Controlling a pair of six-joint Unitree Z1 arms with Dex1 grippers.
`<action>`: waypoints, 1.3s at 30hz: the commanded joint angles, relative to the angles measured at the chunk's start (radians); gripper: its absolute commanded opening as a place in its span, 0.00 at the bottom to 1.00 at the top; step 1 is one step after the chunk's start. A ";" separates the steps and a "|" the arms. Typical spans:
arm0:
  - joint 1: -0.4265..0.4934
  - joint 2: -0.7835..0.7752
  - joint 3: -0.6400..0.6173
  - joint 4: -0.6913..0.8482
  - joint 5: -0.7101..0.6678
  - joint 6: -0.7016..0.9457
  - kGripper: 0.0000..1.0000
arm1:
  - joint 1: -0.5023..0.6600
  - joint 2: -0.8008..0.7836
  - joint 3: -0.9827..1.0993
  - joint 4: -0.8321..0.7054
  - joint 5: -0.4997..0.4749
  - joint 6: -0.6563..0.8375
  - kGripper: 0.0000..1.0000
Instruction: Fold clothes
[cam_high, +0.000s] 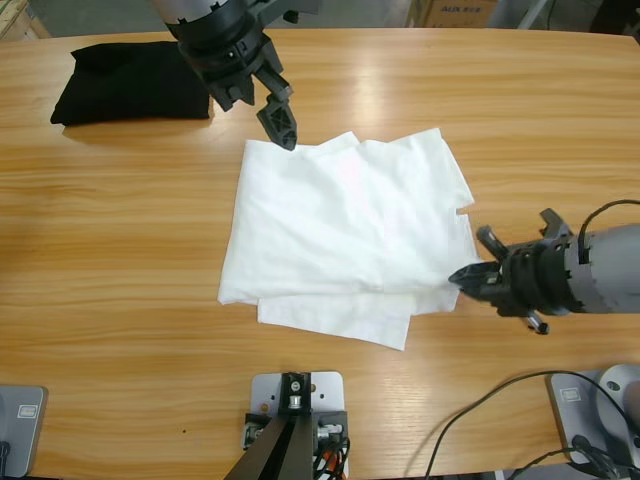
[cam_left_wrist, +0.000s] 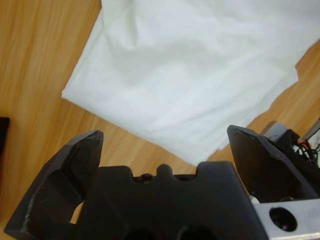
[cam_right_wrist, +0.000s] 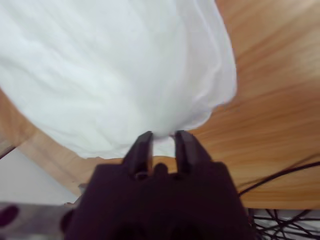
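Note:
The white T-shirt (cam_high: 340, 230) lies folded in a rough square in the middle of the table, with a lower layer sticking out along its near edge. Coming in from the top, my left gripper (cam_high: 262, 118) hangs open just above the shirt's far left corner and holds nothing. In the left wrist view the T-shirt (cam_left_wrist: 200, 65) lies beyond the left gripper (cam_left_wrist: 165, 132), whose jaws stand wide apart. From the right side, my right gripper (cam_high: 465, 277) is shut on the shirt's near right corner. The right wrist view shows the right gripper (cam_right_wrist: 162, 134) pinching white T-shirt (cam_right_wrist: 115, 75) fabric.
A black folded garment (cam_high: 130, 80) lies at the far left of the wooden table (cam_high: 120, 220), beside the left arm; its edge shows in the left wrist view (cam_left_wrist: 2, 132). Black cables (cam_high: 500, 420) trail at the near right.

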 joint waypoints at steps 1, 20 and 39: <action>0.102 -0.075 0.057 0.070 -0.041 -0.026 0.96 | 0.014 -0.099 -0.259 0.470 -0.184 -0.138 1.00; 0.171 -0.418 0.833 -0.412 -0.191 -0.135 0.96 | 0.016 0.001 -0.249 0.221 -0.050 -0.904 0.00; 0.093 -0.166 0.885 -0.696 -0.249 -0.253 0.00 | 0.043 0.132 0.011 -0.163 0.017 -0.836 0.00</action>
